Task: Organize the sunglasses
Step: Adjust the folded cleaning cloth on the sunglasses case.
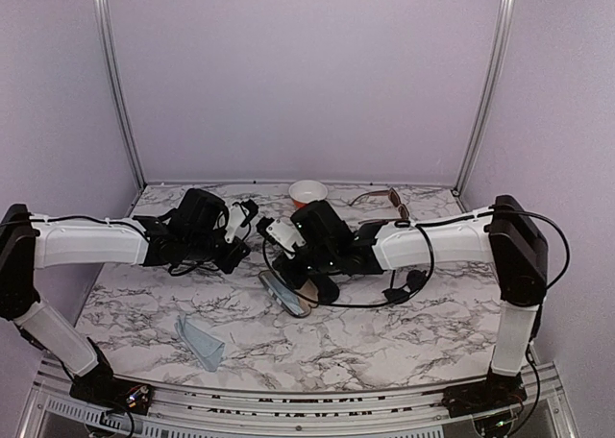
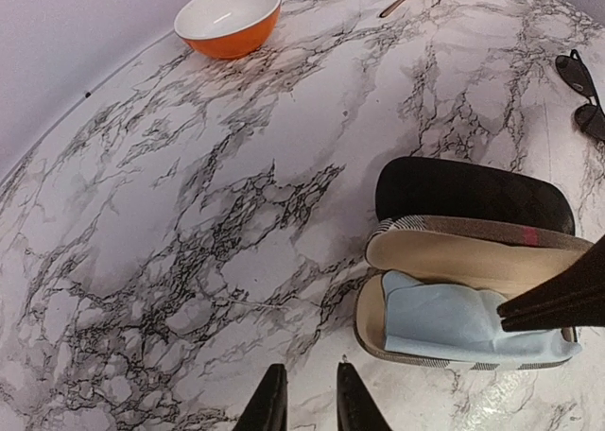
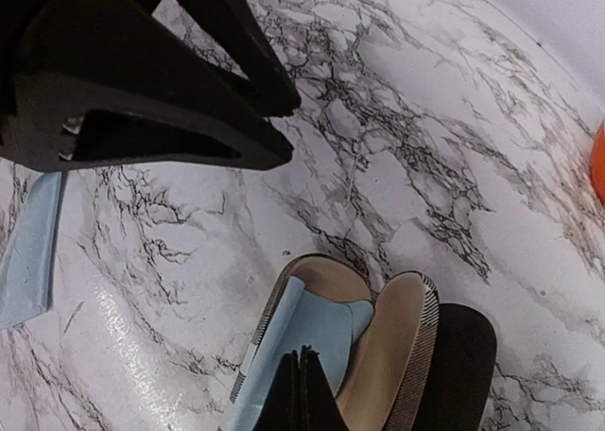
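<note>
Inventory, tabletop:
- brown sunglasses [image 1: 389, 200]: back-R of table [image 1: 404, 337], close to rear edge, bare marble around.
- black sunglasses [image 2: 584, 95]: flat on marble, R of the cases, apart from them.
- brown case [image 2: 444, 261]: centre, open, blue cloth [image 2: 444, 322] inside; black case [image 2: 473, 195] just behind, against lid.
- R gripper [image 3: 301, 357]: fingers closed, tips over cloth in case; pinching it or not, can't tell.
- L gripper [image 2: 310, 367]: fingers slightly apart, nothing btwn, over bare marble L of case.
- orange bowl [image 1: 307, 190]: rear edge.
- second cloth [image 1: 202, 342]: near-L, free room around.

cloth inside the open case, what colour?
Light blue cloth; clearest in the left wrist view.
</note>
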